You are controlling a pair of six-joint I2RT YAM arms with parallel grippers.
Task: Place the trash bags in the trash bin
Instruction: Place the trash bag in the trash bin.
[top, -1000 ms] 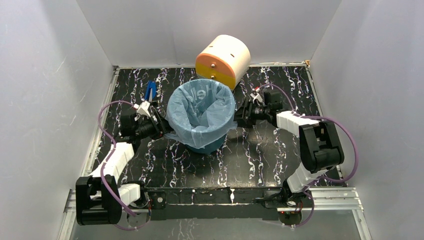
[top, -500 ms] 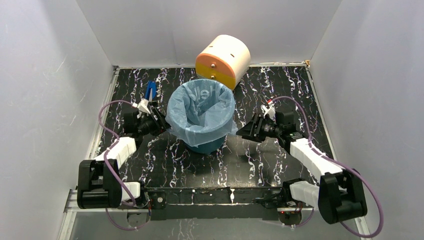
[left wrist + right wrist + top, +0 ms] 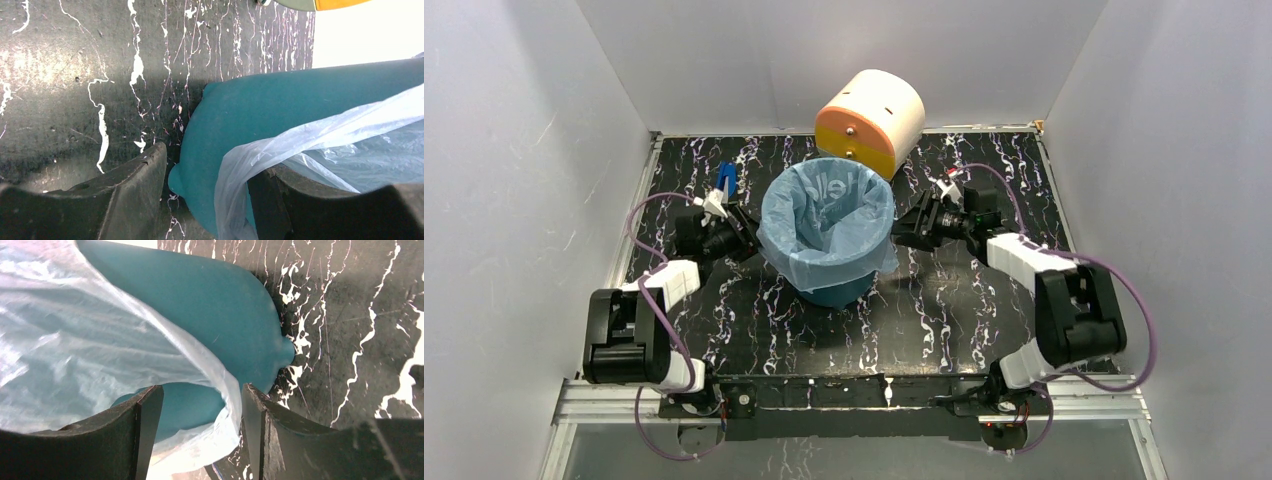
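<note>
though seated inside round teal-green plastic bin [image 3: 836, 293], recorded thin translucent light-blue plastic bag [image 3: 827, 212] with hem folded out over rim. found left gripper [image 3: 749, 240] just left of bin, right gripper [image 3: 905, 232] just right, equally near; both spread apart, loose hem hanging between fingers, unclamped.

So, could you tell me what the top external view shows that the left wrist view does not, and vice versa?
Only the top external view shows the trash bag with its open mouth lining the trash bin, the right gripper beside it, and a small blue object on the table. Only the left wrist view shows the bag's loose hem hanging between the open left fingers, and a small nub at the bin's base. Both show the teal bin, the blue bag, the marbled table and the cream-and-orange drum, the wrist only a sliver of it.
</note>
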